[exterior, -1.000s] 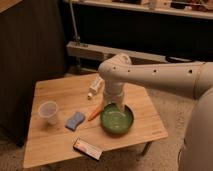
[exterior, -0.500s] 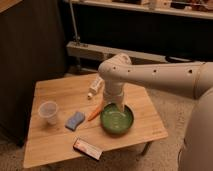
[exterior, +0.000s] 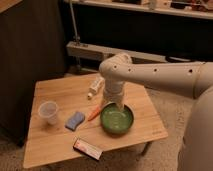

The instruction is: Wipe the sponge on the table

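- Wooden planks make up the small desk [exterior: 50,146], and every loose item sits on its top.
- White and thick, the robot arm [exterior: 160,76] enters from the 3 o'clock side and runs almost level toward the middle of the scene.
- Over the far half of the desk the arm bends at a rounded joint, and its last section drops nearly straight down.
- At the end of that section the pincer [exterior: 112,106] points downward and hangs over the 11 o'clock part of the rim of a green bowl [exterior: 118,121].
- Its fingers are spread apart with nothing between them.
- Whether the pincer touches the bowl rim cannot be told.
- The light-blue sponge [exterior: 75,120] lies flat on the desk at about 9 o'clock from the bowl, apart from it and well clear of the pincer.
- Between sponge and bowl lies a small orange item [exterior: 94,113], slanted, with its upper end near the pincer.
- A clear plastic cup [exterior: 48,112] stands upright at about 10 o'clock from the sponge, close to it but not touching.
- A white bottle [exterior: 96,86] lies on its side at 12 o'clock from the orange item, partly behind the arm's descending section.
- A flat dark-and-white box [exterior: 87,148] rests near the front edge, at about 5 o'clock from the sponge.
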